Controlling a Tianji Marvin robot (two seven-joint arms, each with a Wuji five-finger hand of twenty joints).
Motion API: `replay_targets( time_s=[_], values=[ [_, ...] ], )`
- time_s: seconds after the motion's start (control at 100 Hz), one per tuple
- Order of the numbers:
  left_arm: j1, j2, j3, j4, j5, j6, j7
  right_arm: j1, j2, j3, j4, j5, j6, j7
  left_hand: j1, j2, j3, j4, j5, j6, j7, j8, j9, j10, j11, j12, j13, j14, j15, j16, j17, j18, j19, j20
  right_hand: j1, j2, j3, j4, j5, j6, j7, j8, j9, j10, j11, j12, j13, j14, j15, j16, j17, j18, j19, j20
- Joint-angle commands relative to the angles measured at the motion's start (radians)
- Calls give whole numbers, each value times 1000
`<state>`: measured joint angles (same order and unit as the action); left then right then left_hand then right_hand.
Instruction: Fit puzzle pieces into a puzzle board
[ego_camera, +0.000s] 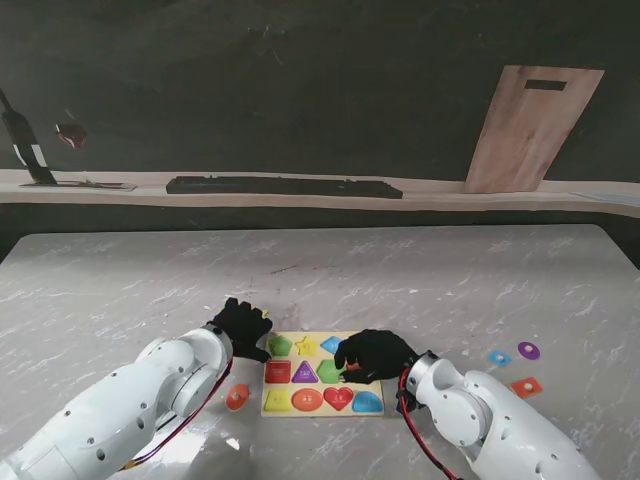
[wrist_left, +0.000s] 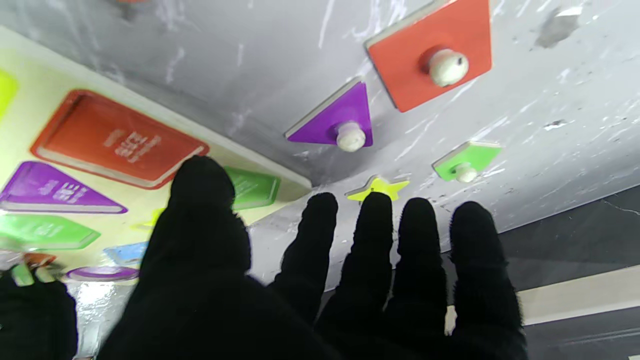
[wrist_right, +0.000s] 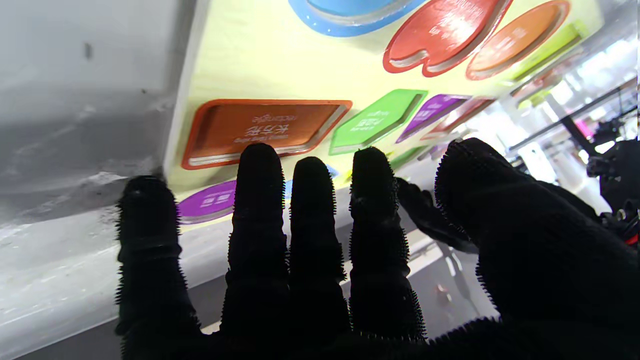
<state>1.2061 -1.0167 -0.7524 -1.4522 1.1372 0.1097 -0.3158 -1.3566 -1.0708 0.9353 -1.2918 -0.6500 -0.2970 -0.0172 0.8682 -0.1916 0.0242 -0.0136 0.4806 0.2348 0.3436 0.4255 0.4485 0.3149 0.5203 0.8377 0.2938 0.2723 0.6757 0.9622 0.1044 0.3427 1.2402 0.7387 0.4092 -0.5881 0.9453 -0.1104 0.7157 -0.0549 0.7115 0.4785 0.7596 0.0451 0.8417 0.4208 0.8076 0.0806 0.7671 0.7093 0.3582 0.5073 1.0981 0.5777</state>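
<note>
Left robot hand, fingers spread and holding nothing, is just left of the puzzle board's left far corner; right robot hand, likewise released, hides its right middle. Loose pieces lie farther right on the desk.

Grey marbled bench with a pale yellow puzzle board lying flat near me. An orange round piece sits just left of the board, and 3 loose pieces, blue, purple and orange-red, lie well apart on the right.
</note>
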Motion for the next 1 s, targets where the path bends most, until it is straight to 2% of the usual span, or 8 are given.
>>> replay_targets(
  time_s=[0.0,0.44,0.47,0.53,0.57,0.77,0.88,0.99],
  values=[
    [6,4,-1,-6,-11,-7,7,-2,-22,-17,16,-3,13,-3,0,20,-30,-5,20,25,21,12,-22,28,-12,-6,-26,43,-8,-5,-8,-27,-2,-15,-31,10,-9,32,-8,10,-23,16,-27,23,-1,-4,-30,55,-62,-54,-34,-207,-66,-46],
    [4,-5,14,6,-80,-24,48,-18,-25,10,-1,-29,39,-36,3,22,-29,-5,25,18,38,14,-14,33,-8,-9,-19,42,-1,-6,0,-24,2,-14,-42,19,-22,31,-42,14,-44,21,-73,28,-15,-9,-65,59,-80,-70,-59,-206,-74,-66],
    [4,-5,14,6,-83,-24,49,-23,-25,15,-6,-31,39,-38,3,23,-29,-6,24,16,38,13,-13,22,-6,-8,-19,41,0,-6,0,-24,2,-14,-43,17,-23,31,-46,12,-46,21,-78,28,-17,-10,-67,59,-81,-71,-61,-206,-74,-66],
    [4,-8,15,5,-93,-19,55,-33,-25,28,-18,-35,37,-42,3,23,-29,-6,25,17,40,12,-12,32,-6,-9,-17,43,2,-6,2,-23,3,-14,-45,12,-25,31,-58,5,-51,21,-92,25,-23,-12,-71,58,-84,-73,-66,-206,-75,-68],
    [5,-10,13,6,-104,-16,63,-39,-24,36,-26,-39,33,-45,2,24,-29,-6,24,14,40,11,-12,16,-4,-9,-16,42,4,-6,2,-23,3,-13,-50,11,-27,31,-70,-5,-56,22,-105,24,-28,-14,-75,56,-86,-75,-70,-206,-76,-69],
    [23,-20,-13,2,-123,-19,115,-68,-23,77,-70,-64,9,-66,-3,28,-31,-7,24,16,42,7,-9,19,-2,-15,-15,45,1,-13,-5,-15,-9,-20,-70,22,-52,31,-117,-56,-58,34,-165,7,-32,-13,-94,51,-100,-84,-86,-211,-82,-71],
    [48,-25,-37,-16,-119,-22,151,-76,-26,93,-86,-72,-4,-85,-19,31,-34,-9,23,12,35,-3,-14,18,-20,-39,-17,41,-31,-48,-19,-6,-29,-47,-75,26,-65,33,-136,-67,-60,39,-182,3,-35,-14,-109,47,-114,-90,-93,-211,-87,-72],
    [85,-33,-78,-36,-128,-29,202,-78,-30,103,-97,-71,-11,-105,-35,26,-34,-10,25,9,21,-17,-18,25,-110,-158,-25,43,-134,-163,-62,8,-124,-132,-80,30,-77,36,-155,-72,-64,44,-195,0,-43,-16,-125,42,-145,-107,-103,-213,-99,-75]
  ],
)
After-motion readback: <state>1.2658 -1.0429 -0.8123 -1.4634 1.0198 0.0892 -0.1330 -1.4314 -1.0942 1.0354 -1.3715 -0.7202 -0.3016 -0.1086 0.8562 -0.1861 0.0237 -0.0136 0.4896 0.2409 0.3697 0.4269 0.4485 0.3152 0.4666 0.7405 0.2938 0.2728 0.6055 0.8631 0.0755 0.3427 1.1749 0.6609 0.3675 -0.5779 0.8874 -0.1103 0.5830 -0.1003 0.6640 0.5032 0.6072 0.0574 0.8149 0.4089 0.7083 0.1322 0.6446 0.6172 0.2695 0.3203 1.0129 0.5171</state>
